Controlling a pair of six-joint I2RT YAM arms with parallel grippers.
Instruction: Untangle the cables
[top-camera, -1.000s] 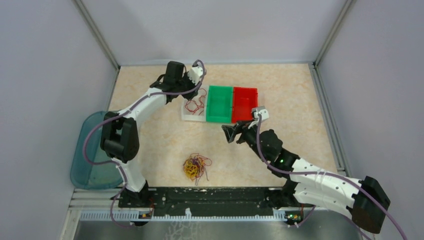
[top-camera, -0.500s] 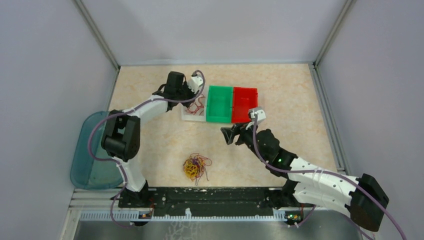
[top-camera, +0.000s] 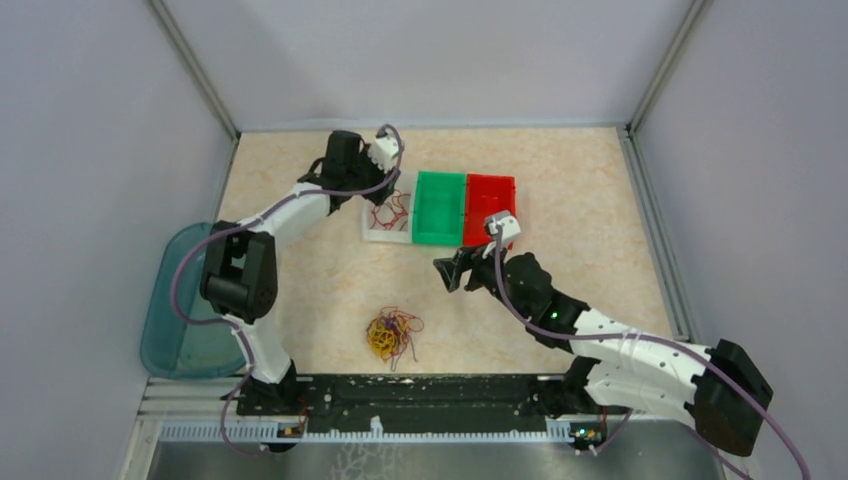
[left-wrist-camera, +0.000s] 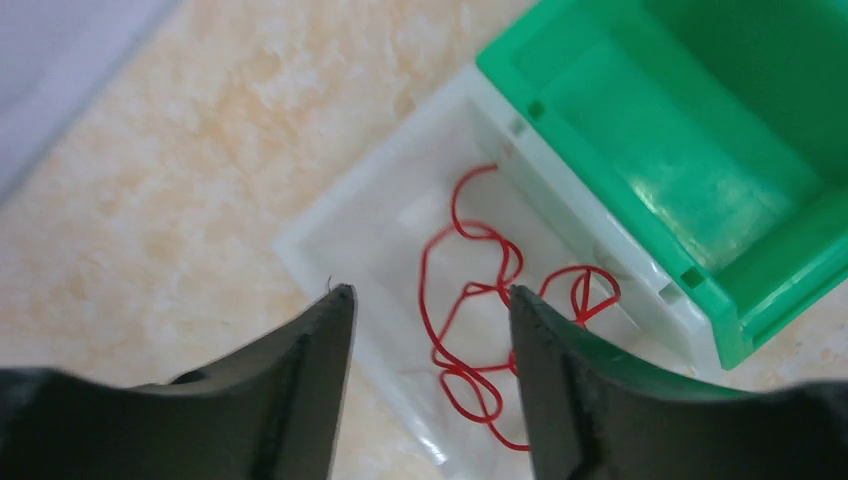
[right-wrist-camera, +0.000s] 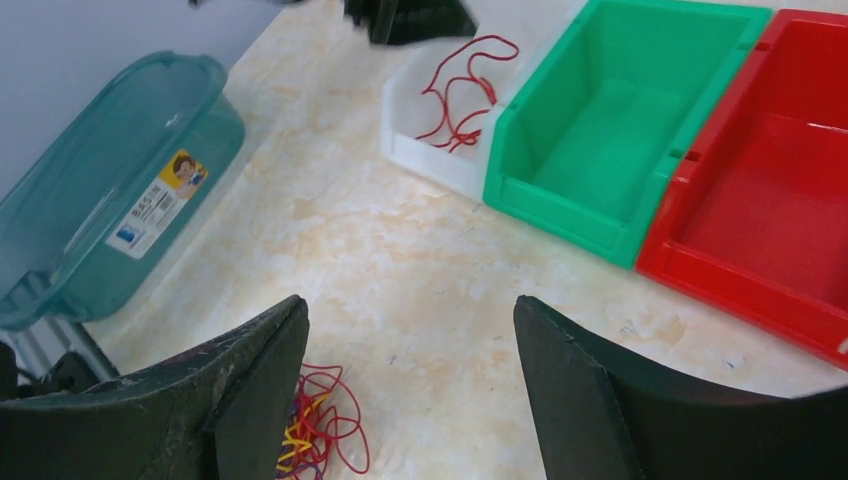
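Note:
A tangle of red, yellow and dark purple cables lies on the table near the front; it also shows in the right wrist view, partly behind a finger. One red cable lies loose in the white tray, also seen from the right wrist and from above. My left gripper is open and empty, just above that tray. My right gripper is open and empty, above the bare table between the tangle and the bins.
A green bin and a red bin stand side by side right of the white tray. A teal open container hangs over the table's left edge. Grey walls close in the back and sides.
My left gripper has opened wider above the white tray, with the red cable left lying in it. My right gripper has moved a little left and toward the front.

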